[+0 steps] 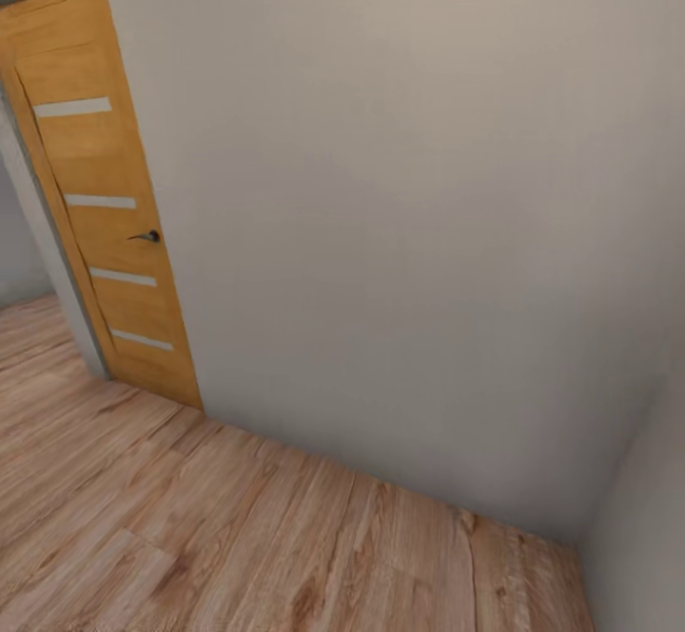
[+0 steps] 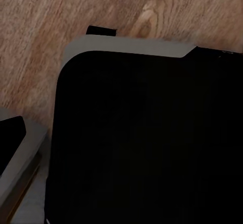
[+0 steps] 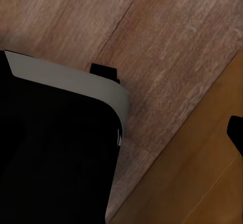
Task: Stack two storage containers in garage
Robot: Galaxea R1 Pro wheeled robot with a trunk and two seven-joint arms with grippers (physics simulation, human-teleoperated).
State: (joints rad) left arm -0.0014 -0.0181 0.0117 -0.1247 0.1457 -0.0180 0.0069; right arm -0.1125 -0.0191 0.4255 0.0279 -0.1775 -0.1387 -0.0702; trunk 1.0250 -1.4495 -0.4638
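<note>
The head view looks down at a pale grey wall [image 1: 409,232] meeting light wood plank flooring [image 1: 238,537] along the lower half of the frame. At upper left stands a wooden door [image 1: 105,204] with 4 frosted strips and a dark handle [image 1: 147,236], shut in its frame in the wall, with a gap to another wood-floored space at the far left edge.

Both wrist views look down past a large black body with a grey rim, probably the robot's own base [image 2: 147,133], onto the same plank floor. The right wrist view also catches an orange-brown wooden surface at lower right, probably the door. Neither pincer's fingers can be made out, so how far open they are, and whether they have hold of anything, I cannot tell.

None of the 2 storage containers can be seen here, so I cannot say where they lie. My reading: this is a travel step, the robot driving through a hallway. The next move likely calls for turning towards the gap at left rather than the blank wall ahead
</note>
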